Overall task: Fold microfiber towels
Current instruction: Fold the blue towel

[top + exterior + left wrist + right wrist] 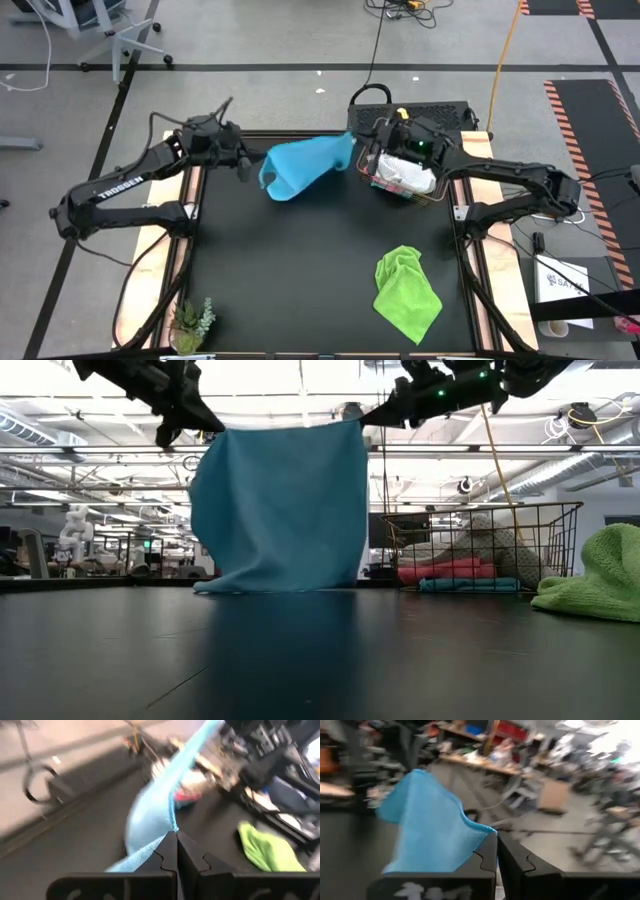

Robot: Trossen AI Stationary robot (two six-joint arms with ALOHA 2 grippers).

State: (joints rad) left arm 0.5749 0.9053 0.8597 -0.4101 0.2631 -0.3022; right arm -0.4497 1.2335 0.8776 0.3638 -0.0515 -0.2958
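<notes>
A light blue microfiber towel (305,165) hangs spread between my two grippers over the far part of the table; it also shows in the low view (280,510). My left gripper (247,166) is shut on its left top corner, my right gripper (352,150) on its right top corner. A lime green towel (406,290) lies crumpled on the table at the near right. A wire basket (405,180) at the far right holds folded towels, white-grey, pink and blue (455,570). My left gripper pinches the towel's left top corner (171,827) between its two shut fingers. The towel hangs below, its lower edge (250,586) on the table. My right gripper pinches the towel's right top corner (487,832) between its two shut fingers. The top edge (290,428) runs nearly straight to the other gripper.
The wire basket (490,545) stands right beside my right gripper. A small green plant (192,325) stands at the table's near left corner. The black table top (300,270) lies bare in the middle and near left.
</notes>
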